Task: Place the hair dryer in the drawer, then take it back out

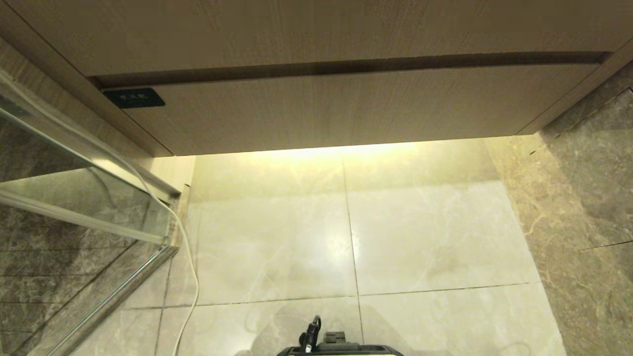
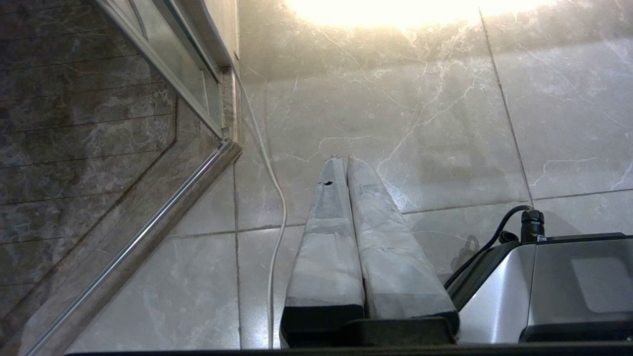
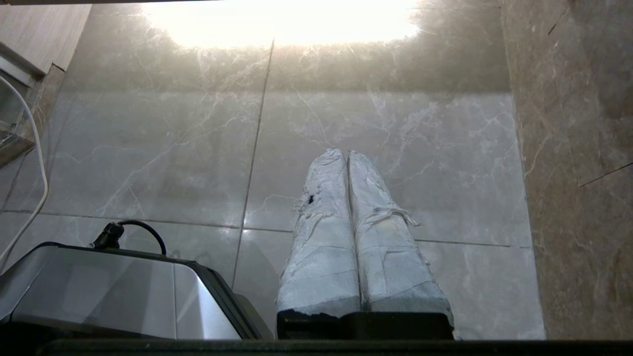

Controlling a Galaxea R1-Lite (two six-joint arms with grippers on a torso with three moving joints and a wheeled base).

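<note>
While both arms hang parked, the drawer [image 1: 346, 109] sits flush at 12 o'clock.
Left gripper [image 2: 344, 160] and right gripper [image 3: 344, 153] (fingers pressed together, empty) point at floor tiles [image 1: 277, 237], well short of it.

Drawer [image 1: 356, 109] ahead above floor [image 1: 425, 232], glass door [image 1: 74, 207] left

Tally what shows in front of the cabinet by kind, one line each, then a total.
Drawer with dark label: 1, shut
White cable on the floor: 1
Glass shower door: 1
Robot tools: 2, left tool and right tool, both shut, over floor tiles
Hair dryer: 0 in view
Total: 5
</note>
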